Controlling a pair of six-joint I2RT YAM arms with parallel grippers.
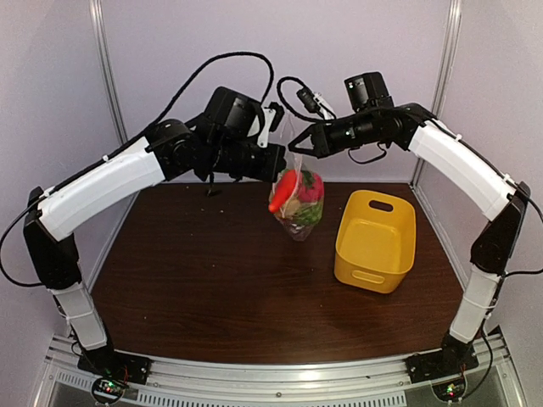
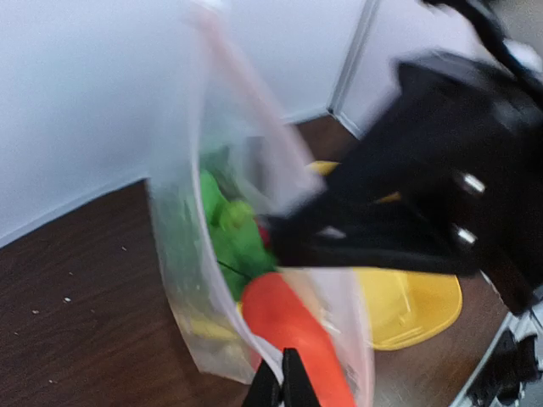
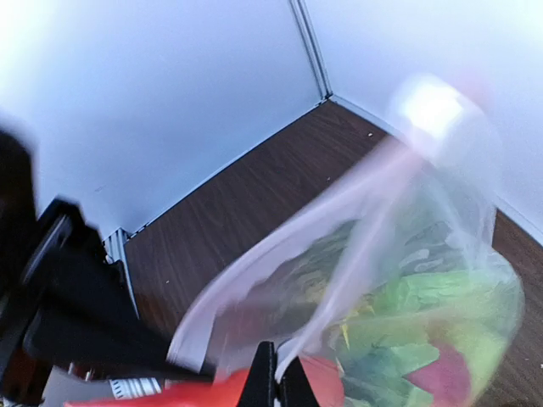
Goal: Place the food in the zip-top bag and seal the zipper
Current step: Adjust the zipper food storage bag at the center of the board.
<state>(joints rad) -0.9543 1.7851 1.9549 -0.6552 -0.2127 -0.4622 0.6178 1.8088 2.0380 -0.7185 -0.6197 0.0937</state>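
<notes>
The clear zip-top bag (image 1: 299,203) hangs in the air above the table's far middle, filled with toy food: an orange-red carrot (image 1: 282,190), red and green pieces. My left gripper (image 1: 277,161) is shut on the bag's rim from the left. My right gripper (image 1: 296,142) is shut on the rim from the right, a little higher. In the left wrist view the bag (image 2: 182,280) holds the carrot (image 2: 293,322) and green pieces, with my closed left gripper (image 2: 284,381) pinching the plastic. In the right wrist view my right gripper (image 3: 271,381) pinches the blurred bag (image 3: 382,280).
The yellow handled basket (image 1: 376,240) stands on the brown table at the right, just right of the hanging bag; it shows behind the bag in the left wrist view (image 2: 416,309). White walls close the back and sides.
</notes>
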